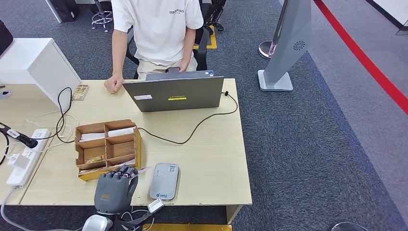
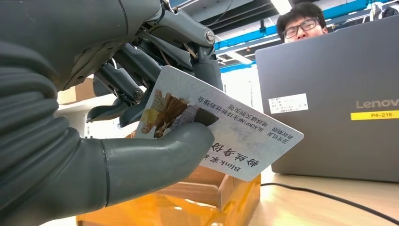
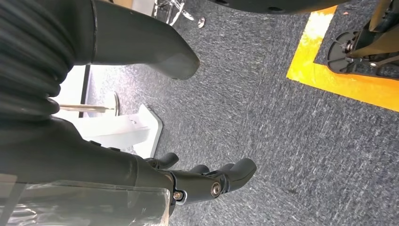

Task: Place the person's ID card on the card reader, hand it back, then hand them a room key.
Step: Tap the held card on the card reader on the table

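Note:
My left hand (image 1: 114, 188) hovers at the table's front edge, just left of the grey card reader (image 1: 164, 181). It pinches a white ID card (image 2: 225, 126) with a photo and printed text between thumb and fingers; the card's edge (image 1: 142, 170) pokes out toward the reader. My right hand (image 3: 141, 141) hangs over the carpet, fingers apart, holding nothing. A wooden divided box (image 1: 107, 148) holding cards stands just beyond my left hand. The person (image 1: 156, 29) in a white shirt stands behind the table, one fist resting on it.
A grey laptop (image 1: 174, 93) stands open at the table's far side, its black cable (image 1: 192, 131) trailing across the tabletop. A white power strip (image 1: 26, 156) with plugs lies at the left edge. A grey kiosk stand (image 1: 286, 43) rises on the carpet to the right.

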